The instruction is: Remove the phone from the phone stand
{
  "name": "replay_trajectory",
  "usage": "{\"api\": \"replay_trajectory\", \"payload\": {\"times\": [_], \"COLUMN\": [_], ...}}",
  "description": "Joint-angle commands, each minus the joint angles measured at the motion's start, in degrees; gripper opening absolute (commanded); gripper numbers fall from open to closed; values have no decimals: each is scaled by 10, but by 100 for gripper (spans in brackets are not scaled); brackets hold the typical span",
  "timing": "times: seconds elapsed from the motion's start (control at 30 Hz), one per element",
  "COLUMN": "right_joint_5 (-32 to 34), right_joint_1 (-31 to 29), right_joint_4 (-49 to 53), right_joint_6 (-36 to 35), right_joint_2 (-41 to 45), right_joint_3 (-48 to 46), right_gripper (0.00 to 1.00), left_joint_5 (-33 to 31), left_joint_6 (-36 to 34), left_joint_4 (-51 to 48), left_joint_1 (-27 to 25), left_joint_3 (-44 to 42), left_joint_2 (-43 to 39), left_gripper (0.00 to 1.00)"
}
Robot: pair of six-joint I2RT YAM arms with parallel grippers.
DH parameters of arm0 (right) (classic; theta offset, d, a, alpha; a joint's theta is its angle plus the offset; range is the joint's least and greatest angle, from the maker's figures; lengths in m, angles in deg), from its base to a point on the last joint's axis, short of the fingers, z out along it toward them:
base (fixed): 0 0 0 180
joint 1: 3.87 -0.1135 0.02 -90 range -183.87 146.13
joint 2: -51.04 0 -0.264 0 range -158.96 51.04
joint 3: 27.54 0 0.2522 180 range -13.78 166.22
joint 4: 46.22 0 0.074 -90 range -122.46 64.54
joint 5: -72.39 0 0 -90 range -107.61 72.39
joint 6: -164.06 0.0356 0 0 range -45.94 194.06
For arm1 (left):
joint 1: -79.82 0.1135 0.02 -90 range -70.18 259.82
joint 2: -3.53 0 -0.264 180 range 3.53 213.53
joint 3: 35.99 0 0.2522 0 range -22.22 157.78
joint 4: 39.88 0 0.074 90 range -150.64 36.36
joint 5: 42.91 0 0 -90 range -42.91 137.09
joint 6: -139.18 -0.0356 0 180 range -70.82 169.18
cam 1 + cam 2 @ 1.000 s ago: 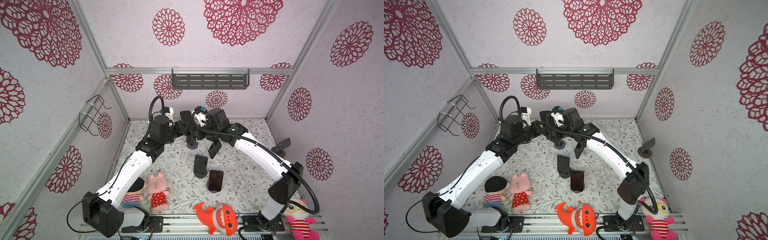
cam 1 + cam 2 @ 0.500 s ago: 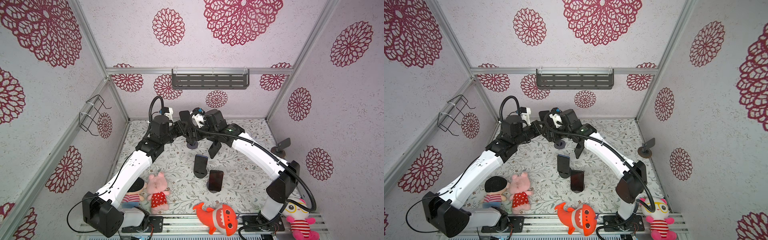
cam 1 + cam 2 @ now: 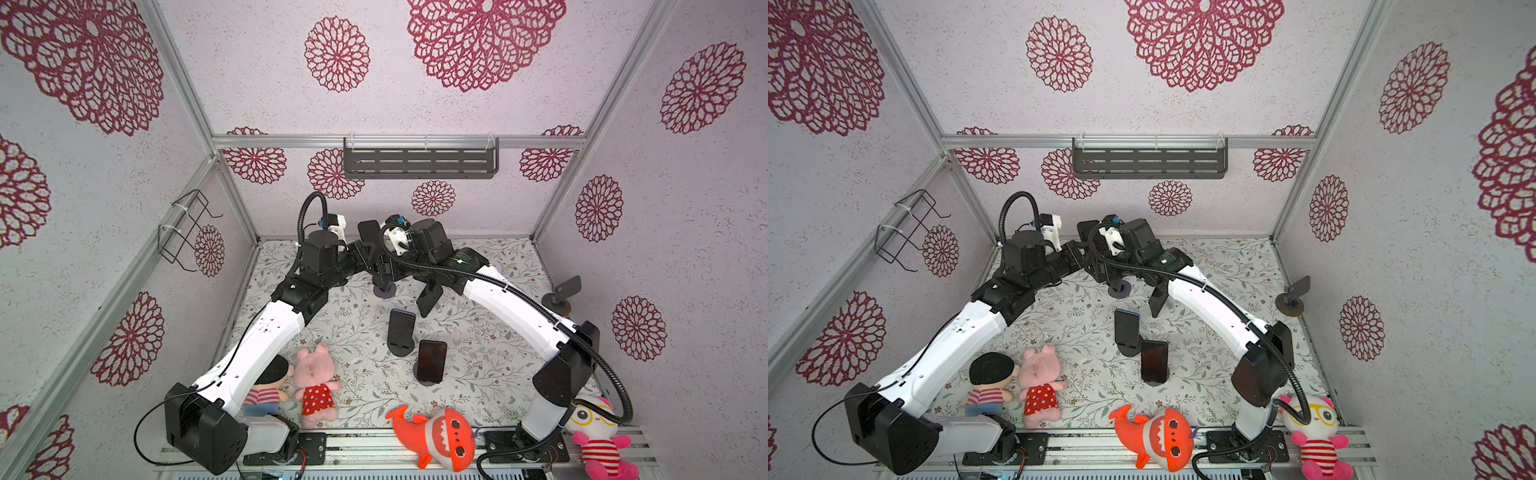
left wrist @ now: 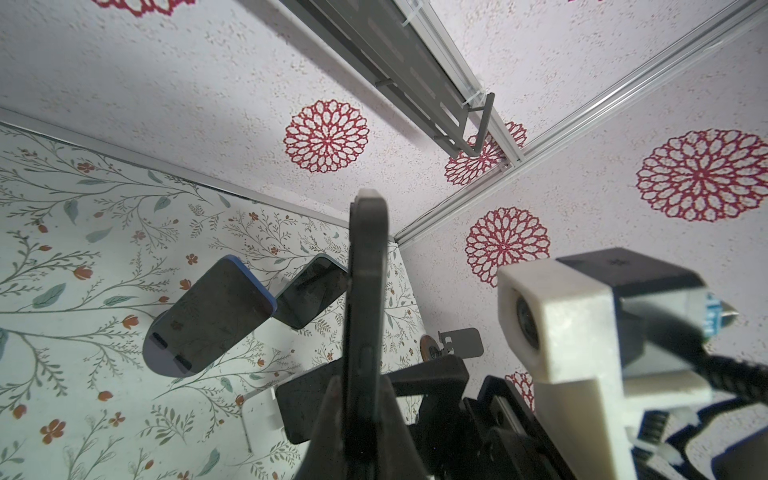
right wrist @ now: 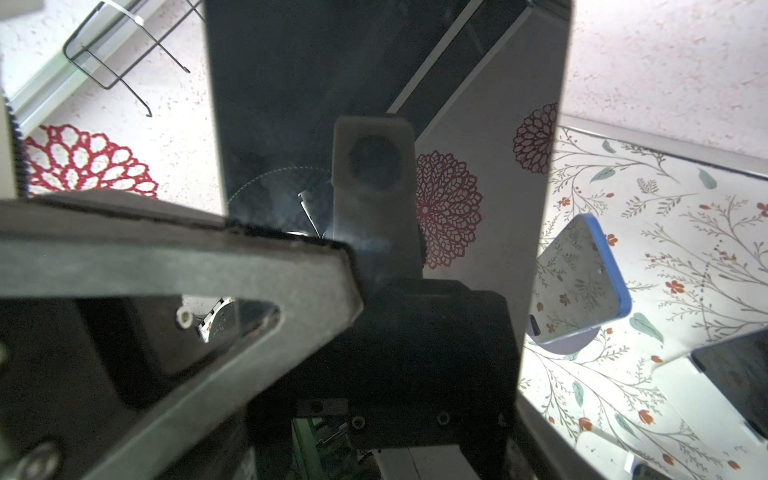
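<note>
The step in hand looked like the grasp-and-lift itself. The slim black slab phone [image 3: 369, 232] stood upright directly above the dark phone stand with the round grey base [image 3: 384, 290]. Both arms hid its lower end, so whether it sat in the stand's cradle or hung clear of it could not be told. The left tool [image 4: 360, 386] was pinched together on the phone's two flat faces (the left wrist view showed the phone edge-on between the fingers). The right tool [image 3: 387, 269] hung just above the stand's base, with one finger close in front of the phone's glossy screen. Whether its jaws gripped anything could not be told. The next move probably called for a straight pull up and away from the stand, without tipping the stand.
</note>
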Motion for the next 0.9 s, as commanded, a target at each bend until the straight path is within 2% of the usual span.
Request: {"api": "replay_trajectory", "payload": {"times": [0.0,0.2,0.47,0.53,0.67,0.87], "right_joint_5": [51,55,68,68,83,111], "right_joint_1": [0,0,2,3,7,16], "right_joint_4": [-22,-53,-69,-68,-64,-47], "right_joint_6": [-19,-19,-24,-20,-16,-14], "right_joint_2": [14,29,43,46,54,71], "right_joint_3": [-17,-40,-56,-55,-58,-59], "right_gripper": [37,26,22,22,22,20], "left_joint_5": [19,22,22,21,21,50], "left_joint_6": [13,16,14,13,13,-3], "left_joint_4": [53,58,51,42,40,20], "left_joint_1": [-5,-5,4,9,20,54], "left_joint_3": [0,-6,-20,-25,-40,-38], "left_joint_2": [-15,-12,-25,-31,-49,-62], "left_gripper": [18,33,70,76,83,84]}}
